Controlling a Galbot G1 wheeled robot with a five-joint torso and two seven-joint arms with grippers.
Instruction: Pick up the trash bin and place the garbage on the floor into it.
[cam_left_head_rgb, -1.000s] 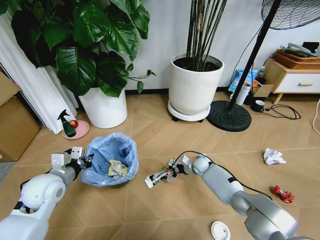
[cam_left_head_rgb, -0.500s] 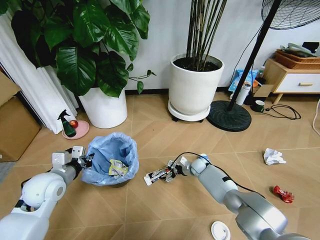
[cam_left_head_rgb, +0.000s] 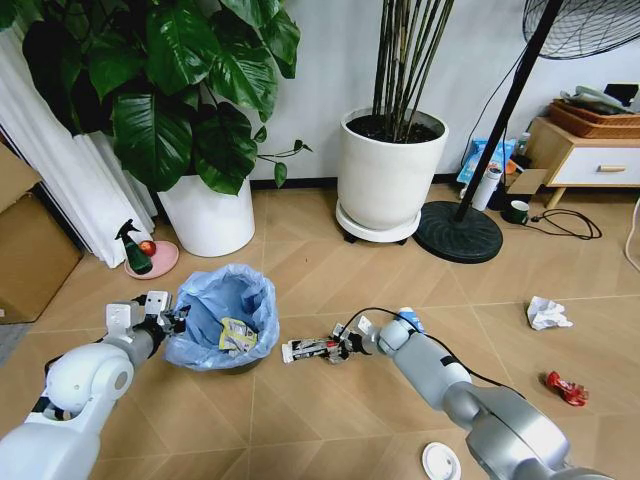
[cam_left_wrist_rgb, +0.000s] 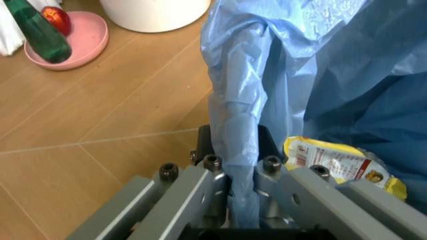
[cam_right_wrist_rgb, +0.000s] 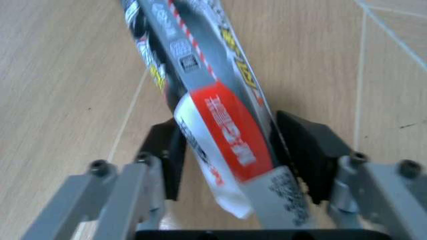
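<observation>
The trash bin (cam_left_head_rgb: 222, 318) with its crinkled blue liner sits at the left. A yellow packet (cam_left_head_rgb: 236, 335) lies inside it. My left gripper (cam_left_head_rgb: 172, 322) is shut on the bin's rim, with the liner (cam_left_wrist_rgb: 241, 150) pinched between its fingers. My right gripper (cam_left_head_rgb: 335, 348) is low over the floor just right of the bin, closing on a long silver and red packet (cam_left_head_rgb: 305, 349) that points toward the bin. In the right wrist view the packet (cam_right_wrist_rgb: 213, 120) sticks out between the fingers. More garbage lies on the floor: a paper wad (cam_left_head_rgb: 547, 313), a red packet (cam_left_head_rgb: 566, 388), a white lid (cam_left_head_rgb: 441, 461).
Two white plant pots (cam_left_head_rgb: 207, 215) (cam_left_head_rgb: 388, 175) stand behind the bin. A fan base (cam_left_head_rgb: 458, 231) and a wooden cabinet (cam_left_head_rgb: 585, 155) are at the back right. A pink dish with a green spray bottle (cam_left_head_rgb: 150, 258) and a cardboard box (cam_left_head_rgb: 30, 255) are at the left.
My right gripper has moved down and is closing on the silver and red packet, which now lies flatter. The left arm and the bin have stayed still.
</observation>
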